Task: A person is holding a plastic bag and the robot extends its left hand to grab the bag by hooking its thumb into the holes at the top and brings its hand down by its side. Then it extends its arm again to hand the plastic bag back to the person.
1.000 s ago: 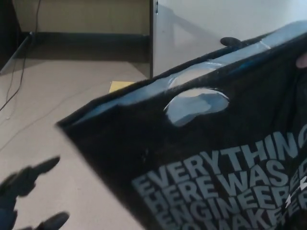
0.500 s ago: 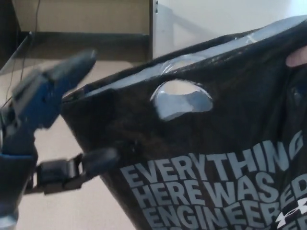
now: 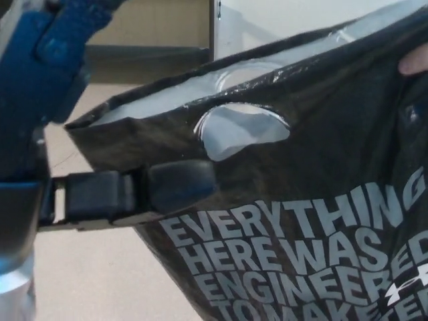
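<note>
Black glossy plastic fills most of the head view: the plastic bag [image 3: 301,200], printed with pale block lettering, is held up at a slant, its top edge rising toward the upper right, where a person's fingertip [image 3: 414,61] pinches the rim. Beige floor [image 3: 100,281] is seen below and behind it. The left hand [image 3: 80,134] is raised at the picture's left, just beside the bag's left corner; its fingers are spread and nothing is held, the blue upper part standing above the rim while the thumb [image 3: 177,184] is laid across the bag's front face, below and left of the handle hole [image 3: 241,130]. The hole is not yet entered. For a clean hook, the thumb would probably need to be lifted and carried rightward until its tip is level with the oval cut-out, then pushed through both layers before any downward pull is applied; otherwise the slick film may simply be pushed away. The right hand is not seen.
</note>
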Motion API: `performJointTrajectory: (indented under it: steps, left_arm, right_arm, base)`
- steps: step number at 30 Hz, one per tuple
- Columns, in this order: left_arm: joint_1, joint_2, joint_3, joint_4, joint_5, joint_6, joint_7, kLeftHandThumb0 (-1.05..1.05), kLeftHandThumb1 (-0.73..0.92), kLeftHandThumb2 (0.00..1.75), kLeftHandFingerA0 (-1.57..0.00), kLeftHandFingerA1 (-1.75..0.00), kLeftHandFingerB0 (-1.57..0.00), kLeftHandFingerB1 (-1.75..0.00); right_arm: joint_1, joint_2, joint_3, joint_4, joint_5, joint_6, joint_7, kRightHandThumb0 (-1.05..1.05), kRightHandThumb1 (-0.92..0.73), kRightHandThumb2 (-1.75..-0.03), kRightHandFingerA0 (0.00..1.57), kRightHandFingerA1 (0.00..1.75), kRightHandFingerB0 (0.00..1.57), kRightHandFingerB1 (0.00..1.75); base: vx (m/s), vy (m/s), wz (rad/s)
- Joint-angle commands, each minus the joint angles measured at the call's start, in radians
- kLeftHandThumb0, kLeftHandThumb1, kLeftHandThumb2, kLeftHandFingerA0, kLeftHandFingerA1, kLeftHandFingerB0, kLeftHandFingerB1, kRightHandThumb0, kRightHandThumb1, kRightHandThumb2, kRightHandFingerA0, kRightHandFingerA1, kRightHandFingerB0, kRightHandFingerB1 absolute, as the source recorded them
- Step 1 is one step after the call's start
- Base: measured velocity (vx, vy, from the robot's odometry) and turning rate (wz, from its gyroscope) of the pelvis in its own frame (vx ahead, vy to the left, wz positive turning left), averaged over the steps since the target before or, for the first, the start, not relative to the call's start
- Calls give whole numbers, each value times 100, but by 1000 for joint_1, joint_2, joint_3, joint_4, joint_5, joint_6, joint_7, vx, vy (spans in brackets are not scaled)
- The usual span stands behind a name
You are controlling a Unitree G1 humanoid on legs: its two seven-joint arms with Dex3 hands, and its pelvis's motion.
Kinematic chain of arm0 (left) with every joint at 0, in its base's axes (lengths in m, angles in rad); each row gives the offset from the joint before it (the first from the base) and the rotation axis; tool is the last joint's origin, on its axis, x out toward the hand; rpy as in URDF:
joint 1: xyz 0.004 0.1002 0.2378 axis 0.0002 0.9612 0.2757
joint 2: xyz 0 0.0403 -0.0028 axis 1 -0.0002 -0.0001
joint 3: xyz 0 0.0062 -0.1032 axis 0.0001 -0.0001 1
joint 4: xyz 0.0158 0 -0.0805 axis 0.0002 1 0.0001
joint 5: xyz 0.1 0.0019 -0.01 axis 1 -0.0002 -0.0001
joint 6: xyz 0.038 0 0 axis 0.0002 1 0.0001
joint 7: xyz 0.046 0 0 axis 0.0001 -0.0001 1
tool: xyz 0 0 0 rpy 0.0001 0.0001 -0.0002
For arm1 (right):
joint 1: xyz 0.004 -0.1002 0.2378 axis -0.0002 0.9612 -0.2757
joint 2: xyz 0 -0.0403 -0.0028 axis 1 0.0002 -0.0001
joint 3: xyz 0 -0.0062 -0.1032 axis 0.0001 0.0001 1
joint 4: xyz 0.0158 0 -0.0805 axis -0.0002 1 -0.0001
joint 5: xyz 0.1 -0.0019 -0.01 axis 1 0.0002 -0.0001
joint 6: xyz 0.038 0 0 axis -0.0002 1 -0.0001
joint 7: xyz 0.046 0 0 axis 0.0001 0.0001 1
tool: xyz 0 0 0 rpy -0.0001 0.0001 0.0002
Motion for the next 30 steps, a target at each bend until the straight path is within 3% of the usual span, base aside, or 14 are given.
performJointTrajectory:
  steps: [1, 3, 4, 5, 11, 12, 13, 14, 19, 21, 22, 24, 29, 30]
  left_arm:
    - [-76, -22, -65, 25, 51, 187, -105, -57, 36, 73, -2, -39, -6, -33]
    - [-86, -29, -77, 32, 72, 205, -114, -61, 41, 70, -6, -33, -9, -27]
    - [-93, -27, -87, 43, 84, 219, -126, -60, 40, 71, -6, -30, -9, -26]
    - [-94, -30, -96, 48, 96, 233, -133, -59, 39, 70, -6, -34, -10, -27]
    - [-104, -39, -129, 85, 200, 287, -158, -60, 37, 71, -1, -39, -9, -32]
    - [-108, -37, -131, 97, 221, 287, -155, -59, 37, 71, -3, -41, -8, -30]
    - [-119, -36, -131, 114, 231, 287, -155, -55, 50, 59, -11, -34, -12, -22]
    - [-135, -38, -130, 149, 228, 280, -148, -56, 38, 67, -6, -38, -9, -28]
    - [-179, -50, -121, 224, 231, 278, -142, -53, 48, 62, -9, -34, -11, -26]
    - [-192, -51, -119, 242, 241, 280, -139, -56, 33, 67, -3, -38, -5, -34]
    - [-203, -49, -115, 256, 247, 279, -136, -29, 33, 88, -2, -50, 0, -48]
    - [-221, -49, -110, 286, 251, 274, -130, -29, 34, 88, -1, -50, 0, -47]
    - [-251, -50, -107, 344, 258, 261, -125, -29, 34, 88, -1, -50, 0, -48]
    - [-253, -51, -108, 352, 256, 259, -127, -29, 33, 88, -2, -50, 0, -48]
  right_arm:
    - [29, -24, -7, 1, 3, -16, -17, -34, -58, -75, 62, 57, 44, 48]
    - [31, -25, -8, 0, 5, -19, -17, -34, -58, -75, 62, 56, 44, 48]
    - [32, -25, -8, -2, 4, -19, -16, -25, -68, -60, 66, 47, 48, 40]
    - [33, -27, -6, 0, 2, -21, -18, -34, -59, -74, 60, 55, 44, 47]
    - [41, -31, -10, -6, 7, -30, -11, -33, -59, -73, 58, 54, 44, 47]
    - [42, -31, -9, -6, 8, -31, -9, -25, -69, -60, 62, 46, 47, 40]
    - [39, -31, -9, -6, 7, -30, -8, -24, -69, -60, 62, 46, 47, 39]
    - [36, -31, -7, -3, 4, -28, -12, -33, -59, -74, 58, 53, 44, 47]
    - [34, -31, -6, -1, 3, -30, -15, -34, -58, -75, 60, 56, 45, 48]
    - [34, -29, -8, -1, 7, -26, -13, -34, -58, -75, 61, 56, 45, 48]
    - [32, -29, -6, -2, 3, -28, -16, -34, -58, -75, 61, 56, 45, 48]
    - [28, -33, -1, -4, -5, -29, -22, -34, -58, -75, 62, 56, 45, 48]
    - [23, -30, -4, -5, 4, -19, -9, -34, -60, -74, 59, 55, 44, 47]
    - [25, -32, -6, -7, 5, -21, -8, -25, -68, -60, 65, 48, 48, 39]
  base:
    - [0, 0, 0]
    - [0, 0, 0]
    - [0, 0, 0]
    - [0, 0, 0]
    - [0, 0, 0]
    - [0, 0, 0]
    - [0, 0, 0]
    - [0, 0, 0]
    - [0, 0, 0]
    - [0, 0, 0]
    - [0, 0, 0]
    - [0, 0, 0]
    - [0, 0, 0]
    - [0, 0, 0]
